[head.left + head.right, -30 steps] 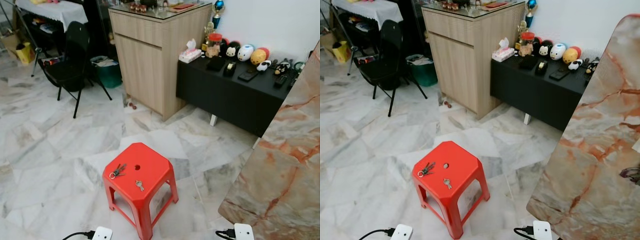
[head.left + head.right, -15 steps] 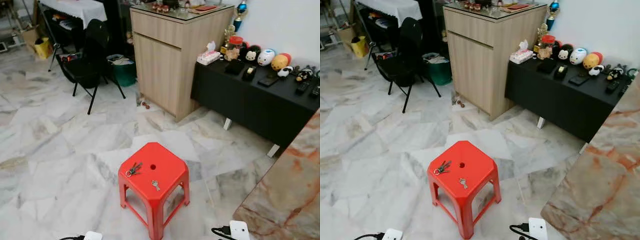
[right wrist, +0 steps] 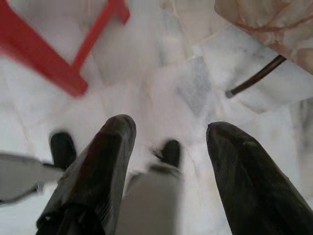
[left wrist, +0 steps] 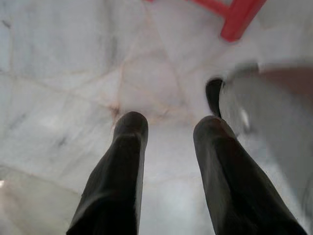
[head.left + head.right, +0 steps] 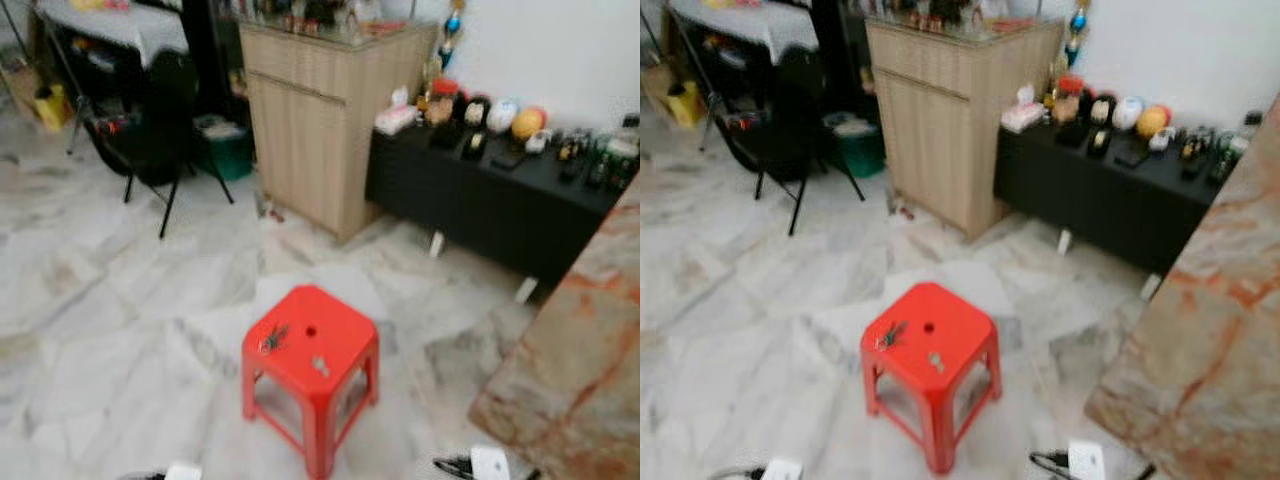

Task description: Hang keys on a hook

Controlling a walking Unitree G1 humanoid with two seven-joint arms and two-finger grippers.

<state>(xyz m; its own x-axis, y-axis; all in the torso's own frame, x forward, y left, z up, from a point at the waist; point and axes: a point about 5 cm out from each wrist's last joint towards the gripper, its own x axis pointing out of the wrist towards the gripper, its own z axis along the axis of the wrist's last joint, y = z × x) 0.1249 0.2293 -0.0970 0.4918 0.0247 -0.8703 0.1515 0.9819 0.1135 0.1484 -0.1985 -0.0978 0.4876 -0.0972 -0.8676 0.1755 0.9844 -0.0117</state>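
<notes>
Blurred key bunch (image 5: 273, 338) atop red stool (image 5: 345, 362)

Floor: pale grey-veined marble tiles (image 5: 120, 300).
Cabinet: a tall light-wood cabinet (image 5: 325, 120) stood against the far side.
Bench: a low black bench (image 5: 490, 200) stood just beside it, under a white wall (image 5: 560, 50).
Chair: a black folding chair (image 5: 150, 130) stood at left.
Focus: blurred.

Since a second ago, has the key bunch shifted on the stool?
No. The key bunch still lies beside the hole in the red stool; only the camera moved.
</notes>
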